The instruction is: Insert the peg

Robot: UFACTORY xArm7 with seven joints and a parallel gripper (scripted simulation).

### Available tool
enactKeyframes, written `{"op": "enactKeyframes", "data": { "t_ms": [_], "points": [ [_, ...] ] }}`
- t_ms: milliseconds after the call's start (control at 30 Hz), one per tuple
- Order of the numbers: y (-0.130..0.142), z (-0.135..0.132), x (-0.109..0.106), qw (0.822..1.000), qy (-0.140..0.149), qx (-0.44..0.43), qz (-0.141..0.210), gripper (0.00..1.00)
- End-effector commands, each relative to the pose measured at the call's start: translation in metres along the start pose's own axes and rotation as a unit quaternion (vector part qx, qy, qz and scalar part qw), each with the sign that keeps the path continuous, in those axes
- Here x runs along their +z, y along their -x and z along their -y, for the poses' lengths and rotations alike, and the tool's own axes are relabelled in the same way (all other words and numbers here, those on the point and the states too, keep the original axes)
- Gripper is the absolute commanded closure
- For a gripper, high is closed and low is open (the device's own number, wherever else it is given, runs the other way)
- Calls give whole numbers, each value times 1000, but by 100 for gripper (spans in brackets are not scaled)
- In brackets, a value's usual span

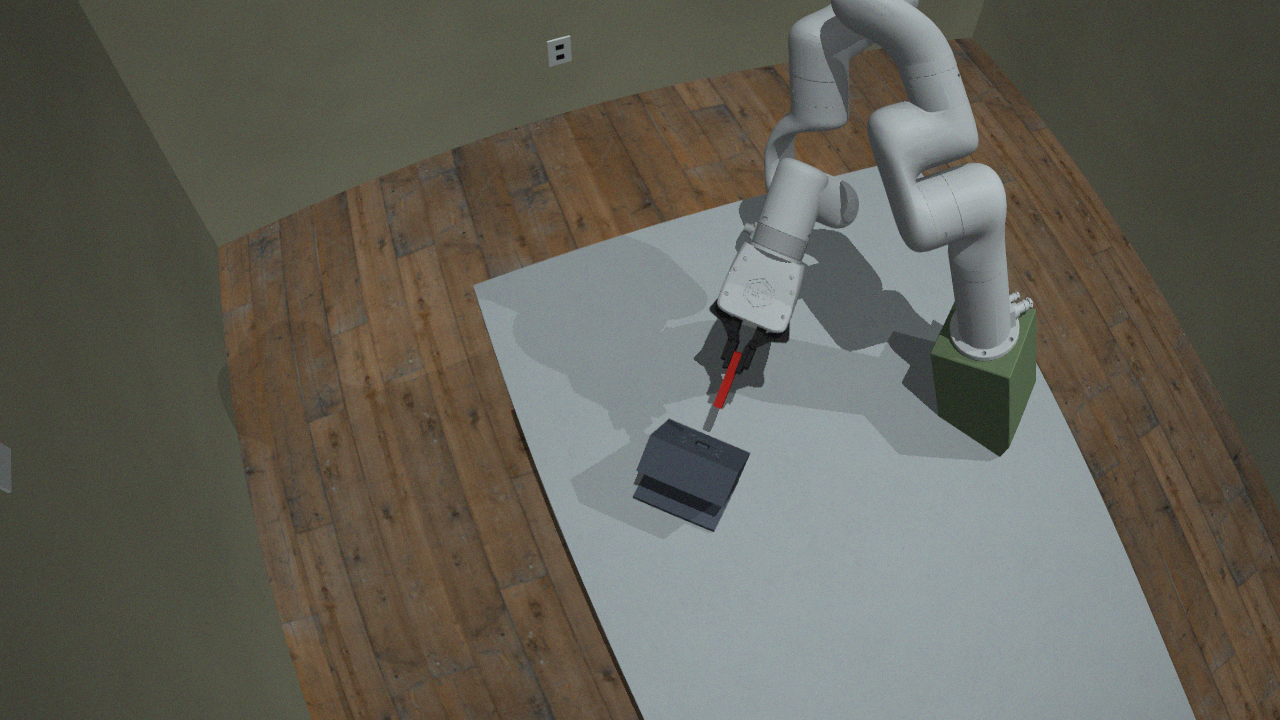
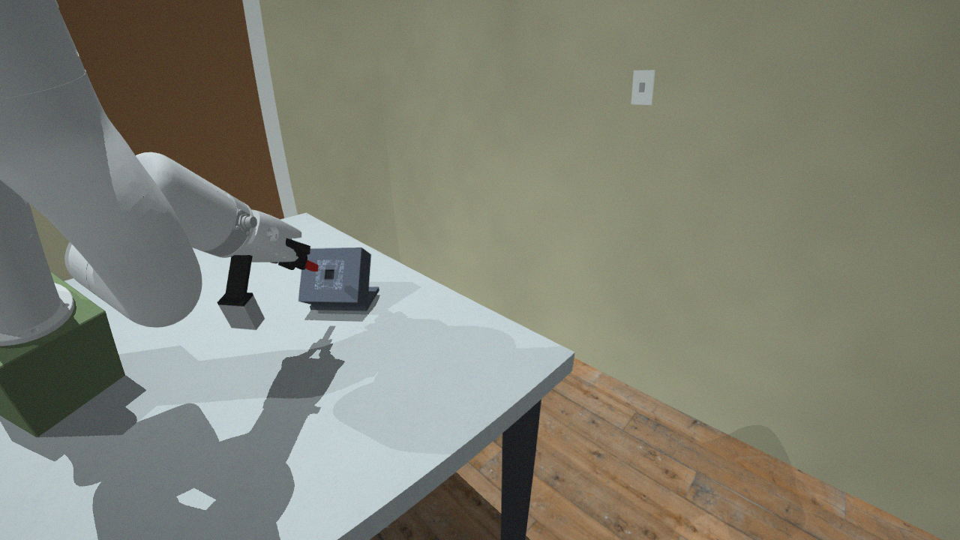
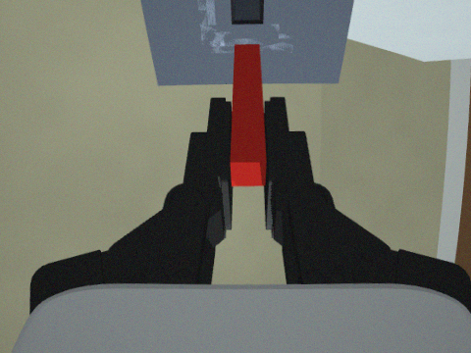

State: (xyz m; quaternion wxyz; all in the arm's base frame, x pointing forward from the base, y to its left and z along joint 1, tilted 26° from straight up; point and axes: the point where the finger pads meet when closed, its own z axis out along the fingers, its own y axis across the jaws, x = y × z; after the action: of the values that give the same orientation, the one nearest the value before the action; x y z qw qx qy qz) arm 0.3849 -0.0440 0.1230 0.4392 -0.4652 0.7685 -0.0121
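Note:
My gripper [image 3: 247,126] is shut on a red square peg [image 3: 247,113] and holds it in the air above the table. The peg also shows in the top view [image 1: 727,379] and the exterior view [image 2: 310,265]. It points at the grey sloped panel [image 3: 247,14] of a dark block [image 1: 691,471]. The square hole [image 3: 247,7] sits in the panel's middle, just beyond the peg's tip and in line with it. The tip is a short way off the panel and not inside the hole. The hole also shows in the exterior view [image 2: 329,273].
The green pedestal [image 1: 982,380] of the arm stands to the right of the block. A black post on a grey cube [image 2: 239,295] hangs under the wrist. The table edge [image 2: 469,430] lies beyond the block, with wooden floor below.

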Motion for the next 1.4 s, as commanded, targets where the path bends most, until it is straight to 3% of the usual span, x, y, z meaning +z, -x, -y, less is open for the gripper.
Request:
{"op": "enactKeyframes", "data": {
  "t_ms": [0,1367],
  "points": [
    [1,0,6,1000,-1,-1,1,100],
    [1,0,48,1000,-1,-1,1,100]
  ]
}}
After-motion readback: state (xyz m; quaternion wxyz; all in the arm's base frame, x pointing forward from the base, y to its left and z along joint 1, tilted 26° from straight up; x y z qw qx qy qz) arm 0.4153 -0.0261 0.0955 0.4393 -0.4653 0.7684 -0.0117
